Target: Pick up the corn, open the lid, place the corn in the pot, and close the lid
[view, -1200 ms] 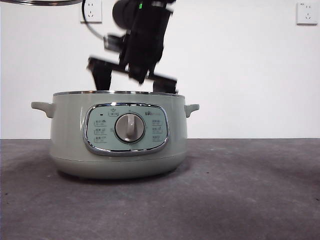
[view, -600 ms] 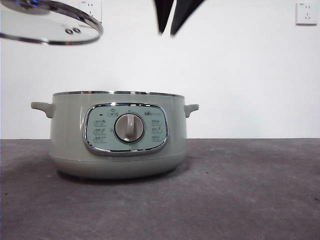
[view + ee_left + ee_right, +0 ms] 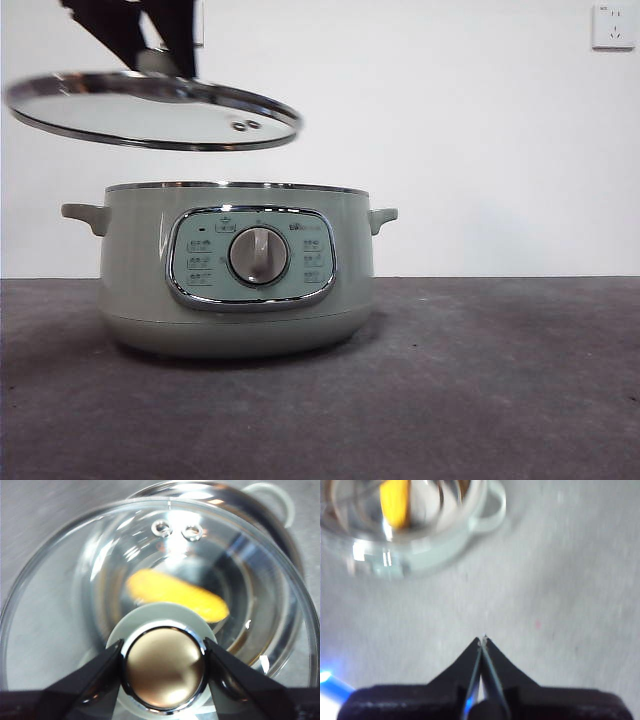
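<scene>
Descending toward the pot (image 3: 235, 270), the lid (image 3: 150, 108) is now hanging just above the pot's rim and offset toward one handle, lower and more central than half a second ago. The left end effector (image 3: 162, 662) is clamping the lid's knob (image 3: 164, 667) between its jaws. The right end effector (image 3: 482, 640), which was above the pot a second ago, is now hovering beside the pot over the bare surface (image 3: 560, 580), jaws closed on nothing. The corn (image 3: 177, 596) is lying inside the pot, so only the closing step appears to remain. Count: one pot, one lid, one corn.
</scene>
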You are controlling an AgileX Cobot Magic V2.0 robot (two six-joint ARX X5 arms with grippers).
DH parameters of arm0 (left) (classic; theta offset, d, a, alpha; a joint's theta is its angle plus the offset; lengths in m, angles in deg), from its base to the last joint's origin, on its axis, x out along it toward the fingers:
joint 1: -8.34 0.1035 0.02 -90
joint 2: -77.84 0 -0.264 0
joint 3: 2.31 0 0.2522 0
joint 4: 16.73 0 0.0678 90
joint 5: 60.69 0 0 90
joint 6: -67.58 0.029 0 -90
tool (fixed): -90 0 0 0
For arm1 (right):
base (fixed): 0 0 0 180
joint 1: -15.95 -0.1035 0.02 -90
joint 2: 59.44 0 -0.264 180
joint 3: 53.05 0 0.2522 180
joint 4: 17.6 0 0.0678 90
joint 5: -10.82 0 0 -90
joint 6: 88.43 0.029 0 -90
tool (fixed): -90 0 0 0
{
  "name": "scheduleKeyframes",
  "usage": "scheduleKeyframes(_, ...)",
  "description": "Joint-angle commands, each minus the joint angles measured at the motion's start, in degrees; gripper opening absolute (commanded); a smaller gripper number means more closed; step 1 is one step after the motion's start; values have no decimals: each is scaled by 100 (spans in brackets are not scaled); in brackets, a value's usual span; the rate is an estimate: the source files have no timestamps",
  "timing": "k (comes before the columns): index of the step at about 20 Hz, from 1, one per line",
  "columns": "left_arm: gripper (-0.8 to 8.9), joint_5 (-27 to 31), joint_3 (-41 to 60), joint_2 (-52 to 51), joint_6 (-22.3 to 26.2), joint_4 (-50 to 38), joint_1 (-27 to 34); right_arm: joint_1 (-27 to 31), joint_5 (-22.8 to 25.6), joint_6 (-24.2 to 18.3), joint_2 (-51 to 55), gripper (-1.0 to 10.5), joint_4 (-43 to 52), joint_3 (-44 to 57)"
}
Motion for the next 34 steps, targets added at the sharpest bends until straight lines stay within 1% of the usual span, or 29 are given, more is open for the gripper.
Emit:
scheduleKeyframes(1, -9, -35, -61, 109, -24, -238, -160, 2, 28, 273, 573, -10, 223, 640)
scheduleKeyframes(4, -9, -37, -61, 348, -24, -387, -289, 2, 181, 352, 1375, -10, 448, 1325)
scheduleKeyframes(6, -9, -37, -61, 518, -24, -448, -332, 2, 177, 407, 1884, -10, 514, 1685)
scheduleKeyframes(12, -9, -39, -61, 866, -46, -675, -468, 0, 101, 313, 2892, -10, 365, 2201)
scheduleKeyframes(15, -9, -37, -61, 962, -46, -730, -527, 0, 85, 352, 3069, -10, 133, 2221)
scheduleKeyframes(26, -8, 2, -61, 1377, -35, -800, -540, 0, 85, 358, 3145, -10, 122, 2221)
scheduleKeyframes(28, 18, -39, -61, 1368, -42, -822, -540, 0, 85, 358, 3145, -10, 140, 2221)
scheduleKeyframes(29, 141, -39, -61, 1364, -44, -837, -540, 0, 85, 358, 3145, -10, 173, 2218)
scheduleKeyframes(31, 498, -39, -61, 1316, -118, -876, -540, 0, 83, 356, 3145, -10, 245, 2221)
scheduleKeyframes(32, 610, -42, -61, 1248, -131, -881, -540, 0, 85, 358, 3145, -10, 247, 2218)
scheduleKeyframes(33, 632, -39, -61, 1161, -131, -881, -540, 0, 85, 356, 3145, -10, 245, 2218)
scheduleKeyframes(34, 632, -39, -61, 1049, -131, -881, -540, 0, 83, 356, 3145, -10, 247, 2218)
